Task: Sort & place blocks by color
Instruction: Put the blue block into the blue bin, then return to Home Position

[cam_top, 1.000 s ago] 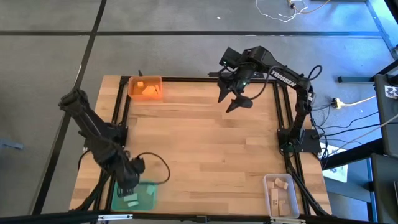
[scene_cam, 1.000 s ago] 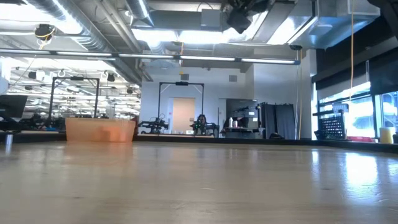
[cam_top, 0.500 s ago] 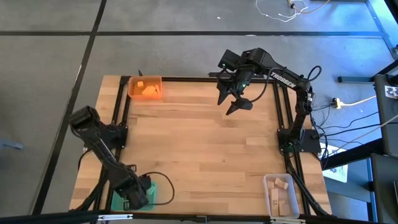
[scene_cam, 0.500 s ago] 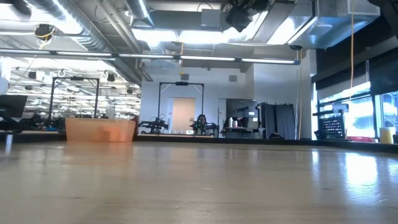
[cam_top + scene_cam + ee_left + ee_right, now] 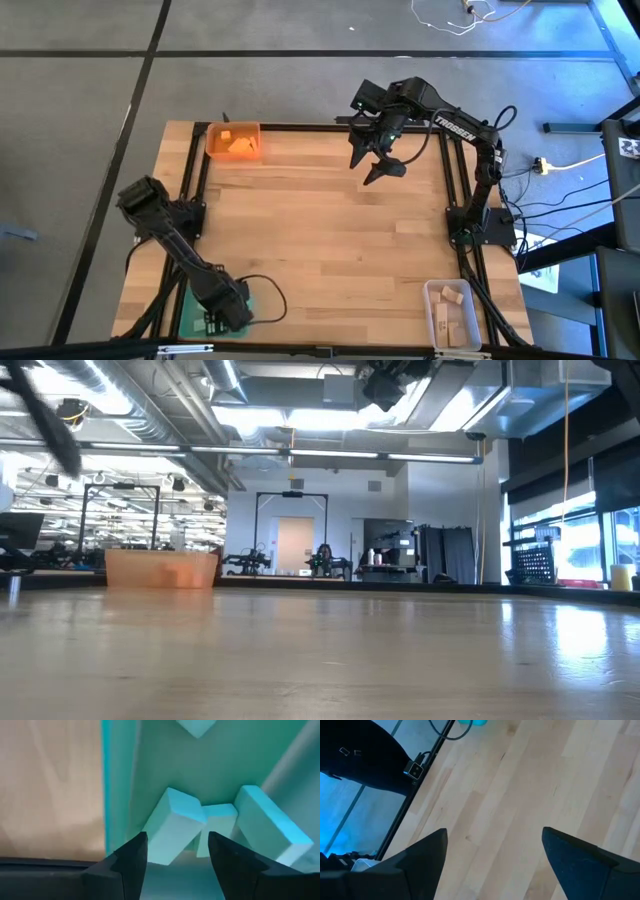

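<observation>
Left: the left end effector (image 5: 175, 852) reaches down into the green tray (image 5: 192, 318) at the near left corner of the desk (image 5: 320, 240). Its fingers (image 5: 131, 857) are parted and clasp nothing. Three teal blocks (image 5: 176, 825) lie just ahead of the fingertips, crowded together against the tray wall, and a fourth shows farther in. Far left corner: the orange tray (image 5: 234, 141) holds orange blocks (image 5: 240, 146). Centre: bare wood. Right: the right end effector (image 5: 372, 166) hangs above the far edge of the desk, fingers spread wide and empty. Near right corner: the clear tray (image 5: 453, 314) contains pale wooden blocks (image 5: 452, 295).
</observation>
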You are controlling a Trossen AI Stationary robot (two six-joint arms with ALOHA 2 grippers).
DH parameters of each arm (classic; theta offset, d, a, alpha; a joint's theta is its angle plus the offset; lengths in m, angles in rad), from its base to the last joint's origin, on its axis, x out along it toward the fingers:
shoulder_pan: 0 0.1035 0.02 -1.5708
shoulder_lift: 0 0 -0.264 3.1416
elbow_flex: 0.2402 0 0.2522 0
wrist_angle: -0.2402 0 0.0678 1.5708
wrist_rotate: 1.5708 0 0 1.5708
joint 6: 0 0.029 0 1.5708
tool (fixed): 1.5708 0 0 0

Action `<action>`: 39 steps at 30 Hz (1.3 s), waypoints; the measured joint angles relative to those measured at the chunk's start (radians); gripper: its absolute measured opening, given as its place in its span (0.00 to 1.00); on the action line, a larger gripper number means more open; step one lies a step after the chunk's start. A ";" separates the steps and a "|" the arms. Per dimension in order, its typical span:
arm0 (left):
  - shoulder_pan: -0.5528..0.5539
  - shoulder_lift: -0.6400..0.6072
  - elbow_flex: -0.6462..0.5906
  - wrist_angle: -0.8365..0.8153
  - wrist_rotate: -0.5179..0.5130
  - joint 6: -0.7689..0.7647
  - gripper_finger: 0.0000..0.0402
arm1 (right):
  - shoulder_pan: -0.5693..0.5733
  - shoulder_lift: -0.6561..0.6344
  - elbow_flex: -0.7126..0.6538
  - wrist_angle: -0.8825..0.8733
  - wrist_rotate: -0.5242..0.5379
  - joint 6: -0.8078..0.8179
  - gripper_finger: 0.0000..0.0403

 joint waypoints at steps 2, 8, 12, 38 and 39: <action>0.002 -0.019 0.000 -0.004 -0.005 0.000 0.50 | 0.000 0.000 0.000 0.000 0.000 0.000 0.80; 0.011 -0.127 0.025 -0.066 -0.117 -0.039 0.50 | 0.000 0.001 0.000 0.000 0.000 0.000 0.80; 0.010 -0.253 0.040 -0.164 -0.240 -0.085 0.50 | -0.002 -0.004 0.000 0.000 0.000 0.000 0.80; 0.010 -1.123 0.043 -0.117 -1.159 0.589 0.50 | -0.082 -0.503 -0.272 0.247 -0.128 0.175 0.80; 0.010 -1.142 0.043 -0.111 -1.159 0.614 0.50 | -0.082 -0.544 -0.326 0.308 -0.095 0.218 0.80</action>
